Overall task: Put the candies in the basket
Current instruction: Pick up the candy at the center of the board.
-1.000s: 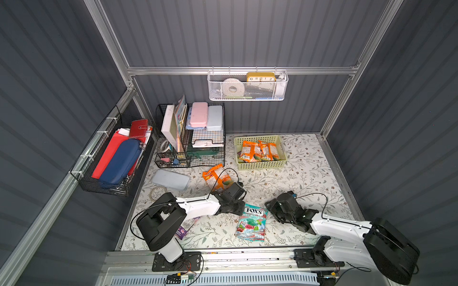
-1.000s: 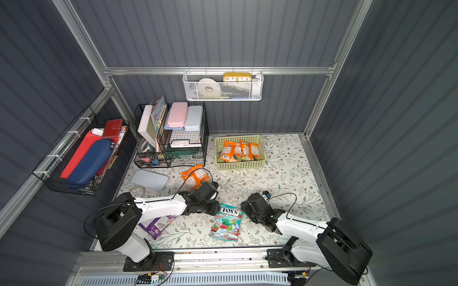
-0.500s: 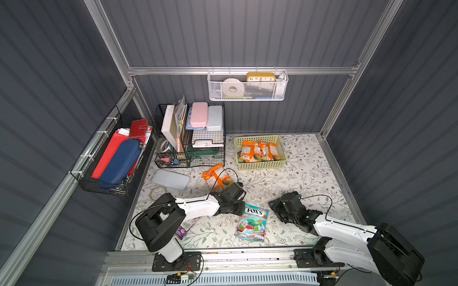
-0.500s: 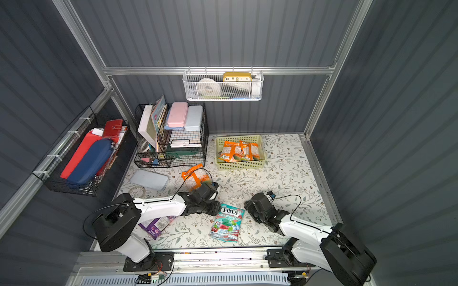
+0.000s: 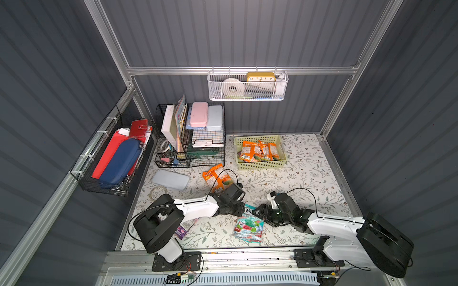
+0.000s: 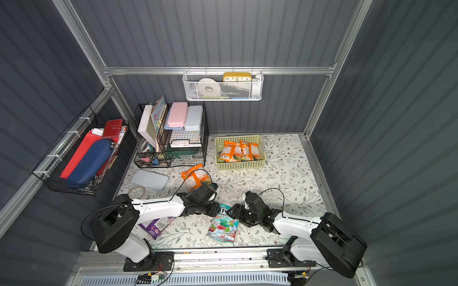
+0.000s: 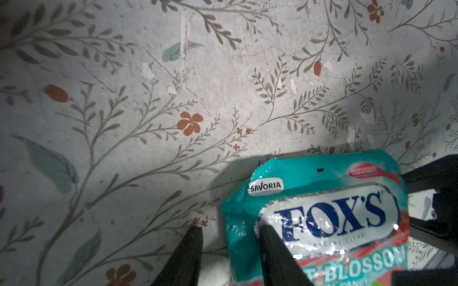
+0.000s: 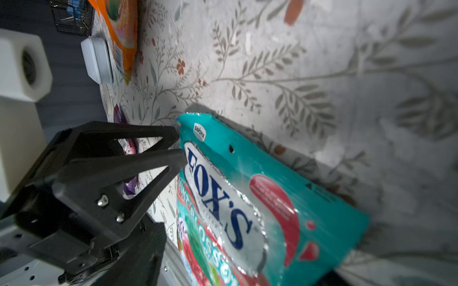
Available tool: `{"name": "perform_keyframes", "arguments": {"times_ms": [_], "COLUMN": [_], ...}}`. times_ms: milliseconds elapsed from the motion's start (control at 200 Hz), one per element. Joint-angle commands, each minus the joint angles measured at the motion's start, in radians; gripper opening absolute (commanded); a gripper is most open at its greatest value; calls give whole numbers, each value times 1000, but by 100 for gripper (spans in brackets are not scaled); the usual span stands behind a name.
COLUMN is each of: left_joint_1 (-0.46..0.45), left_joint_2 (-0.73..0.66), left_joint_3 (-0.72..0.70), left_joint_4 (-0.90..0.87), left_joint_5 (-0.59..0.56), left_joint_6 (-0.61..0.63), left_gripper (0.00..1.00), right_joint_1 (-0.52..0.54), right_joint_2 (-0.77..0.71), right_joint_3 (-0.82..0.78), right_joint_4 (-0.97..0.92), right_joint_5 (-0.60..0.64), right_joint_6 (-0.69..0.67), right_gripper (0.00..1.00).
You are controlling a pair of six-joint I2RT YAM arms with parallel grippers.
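A floral-printed table (image 5: 309, 173) is seen in both top views. At its back, a basket (image 5: 262, 164) is set right of centre, and a black wire rack (image 5: 209, 135) is stood in the back left corner. Just in front of the rack a pale blue case (image 5: 171, 179) is laid flat, with an orange bag (image 5: 216, 178) beside it. A tape ring (image 5: 156, 193) is laid by the left edge. Near the front, a teal bag (image 5: 249, 227) is laid flat at centre and a purple bag (image 6: 156, 226) at left, partly hidden.
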Motion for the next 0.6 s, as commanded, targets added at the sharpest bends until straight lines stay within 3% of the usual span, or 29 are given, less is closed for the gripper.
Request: {"name": "perform_keyframes", "arguments": {"times_ms": [0, 75, 235, 445, 595], "left_joint_1": [-3, -3, -3, -3, -1], "left_joint_2": [6, 12, 16, -29, -173], "left_joint_3": [-34, -33, -31, -25, 16], "left_joint_4": [-60, -59, -47, -51, -131], "left_joint_5": [28, 30, 35, 23, -124], "left_joint_6": [-15, -14, -14, -51, -34], "left_gripper": [43, 43, 43, 43, 54], "right_joint_1": [5, 5, 6, 5, 6], "right_joint_2": [-29, -84, -144, -118, -112], "right_joint_3": [4, 16, 35, 110, 223], "right_joint_4": [-95, -143, -146, -154, -258], "right_joint_5": [-23, 31, 125, 154, 249], "right_joint_6": [-84, -98, -113, -181, -282], "right_gripper": [51, 30, 0, 0, 0]}}
